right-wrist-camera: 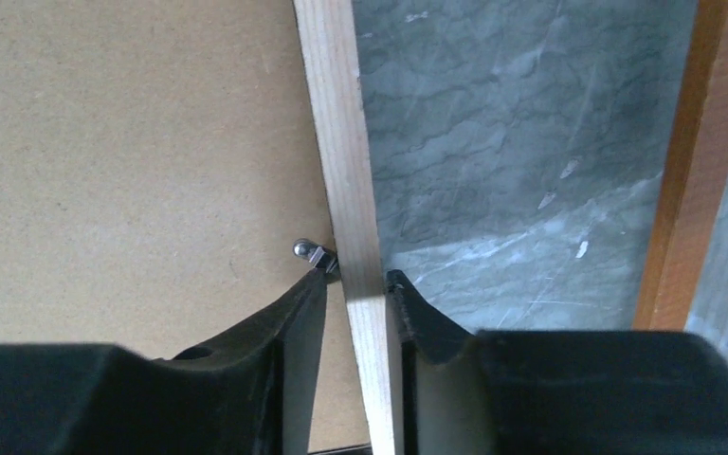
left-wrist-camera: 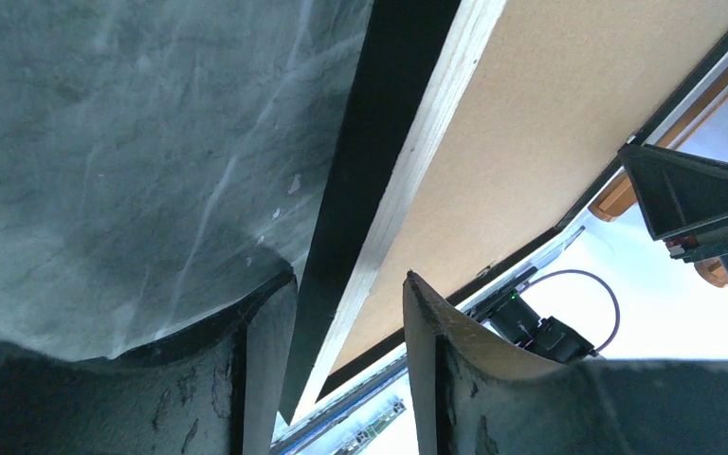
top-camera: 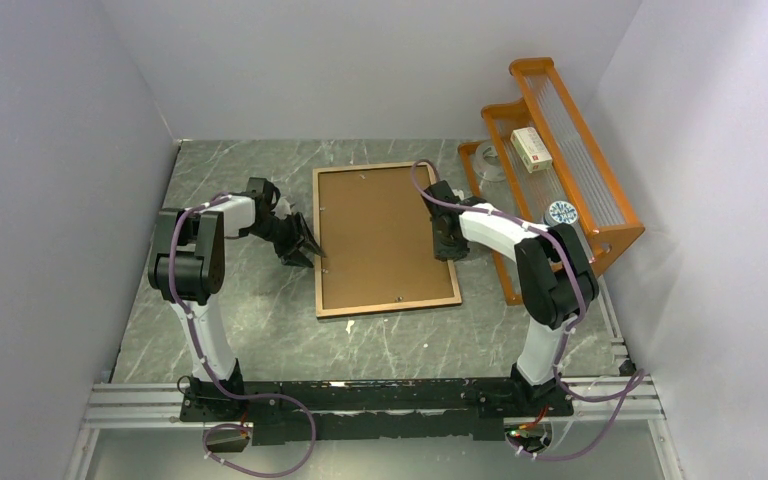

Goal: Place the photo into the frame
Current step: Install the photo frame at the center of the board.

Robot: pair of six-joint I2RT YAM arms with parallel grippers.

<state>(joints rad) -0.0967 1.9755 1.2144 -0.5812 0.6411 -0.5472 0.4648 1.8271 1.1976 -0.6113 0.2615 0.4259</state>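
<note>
Astride frame: left hand (right hand)

Bright, even light — wrist views soft.

A frame is laid back-up at the middle of the table, with a board seated within its border. The left gripper is set at the frame's left edge and the right gripper at its right edge, each border being straddled by two fingers. A rack is stood at the right rear, near the frame's far right corner, and a box is laid on one of its shelves.
</note>
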